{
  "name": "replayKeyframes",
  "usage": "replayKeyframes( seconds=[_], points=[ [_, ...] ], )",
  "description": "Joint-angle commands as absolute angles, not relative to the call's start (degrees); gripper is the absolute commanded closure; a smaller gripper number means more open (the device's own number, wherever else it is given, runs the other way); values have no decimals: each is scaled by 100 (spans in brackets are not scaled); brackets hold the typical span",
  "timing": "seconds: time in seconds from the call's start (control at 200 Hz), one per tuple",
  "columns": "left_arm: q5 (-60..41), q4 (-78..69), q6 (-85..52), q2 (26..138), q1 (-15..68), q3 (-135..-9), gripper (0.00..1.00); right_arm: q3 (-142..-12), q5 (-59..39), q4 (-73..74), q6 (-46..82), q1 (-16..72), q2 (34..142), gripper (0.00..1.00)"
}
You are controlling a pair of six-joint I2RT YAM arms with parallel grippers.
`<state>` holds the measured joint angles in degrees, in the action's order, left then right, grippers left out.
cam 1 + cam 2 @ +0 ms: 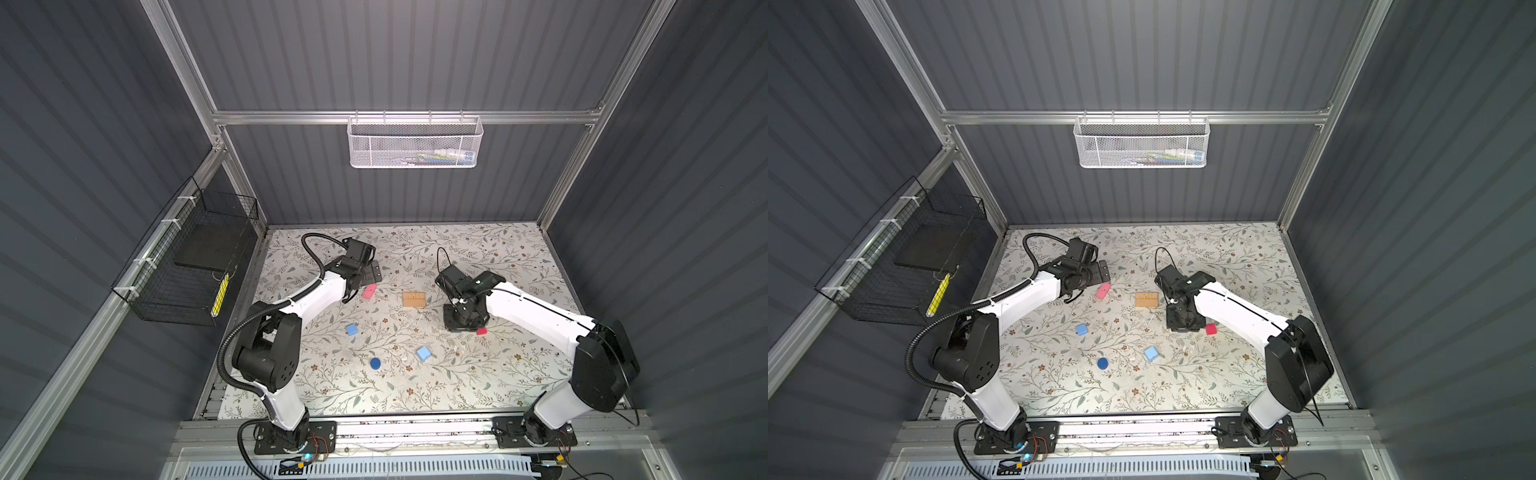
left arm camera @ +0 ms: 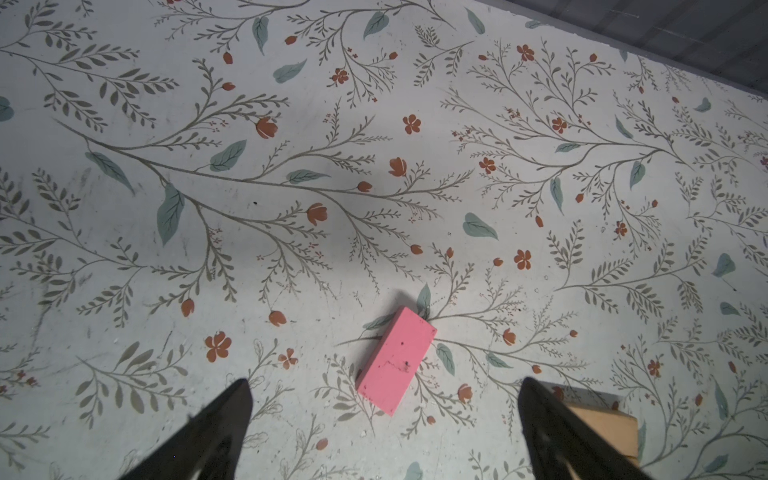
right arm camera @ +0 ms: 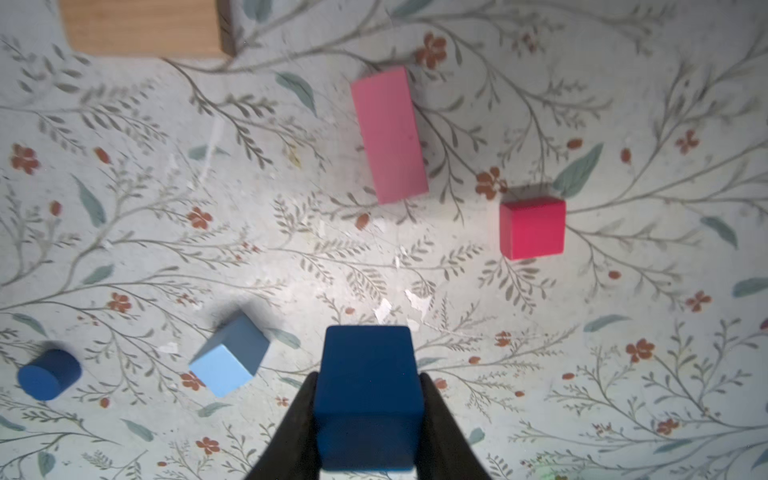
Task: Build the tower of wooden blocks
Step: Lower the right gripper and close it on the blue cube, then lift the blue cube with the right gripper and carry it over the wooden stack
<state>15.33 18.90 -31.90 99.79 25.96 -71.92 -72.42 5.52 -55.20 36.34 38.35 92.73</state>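
Step looks like the first cube pick. Right gripper is clamped on the dark blue cube, low beside the red cube. Left gripper is wide open and empty over a pink oblong. Next move, I'd say: carry the cube to the tan base and set it down square.

The desk wore a pale cover printed with twigs, green leaves and small red flowers. The right wrist view showed white scuffs in it. Grey ribbed walls stood round it inside an aluminium frame. A white mesh basket hung from the frame at the back, with blurred items at one end. On the left wall hung a black wire basket holding a dark slab and a yellow thing. A slotted tray ran along the front.
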Motion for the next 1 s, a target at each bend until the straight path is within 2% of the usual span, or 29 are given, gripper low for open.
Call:
replayKeyframes(
  seconds=[0.0,0.435,0.996],
  points=[
    [1495,2048,-3109,9848,2503,-7261,0,-7946,678,-5984,3181,3841,9731,100],
    [1393,2109,-2962,9757,2186,-7141,0,-9947,629,-6278,2760,3771,11126,100],
    [1364,2115,-2991,9783,1973,-7067,0,-11233,522,-6275,2734,3709,12236,100]
  ],
)
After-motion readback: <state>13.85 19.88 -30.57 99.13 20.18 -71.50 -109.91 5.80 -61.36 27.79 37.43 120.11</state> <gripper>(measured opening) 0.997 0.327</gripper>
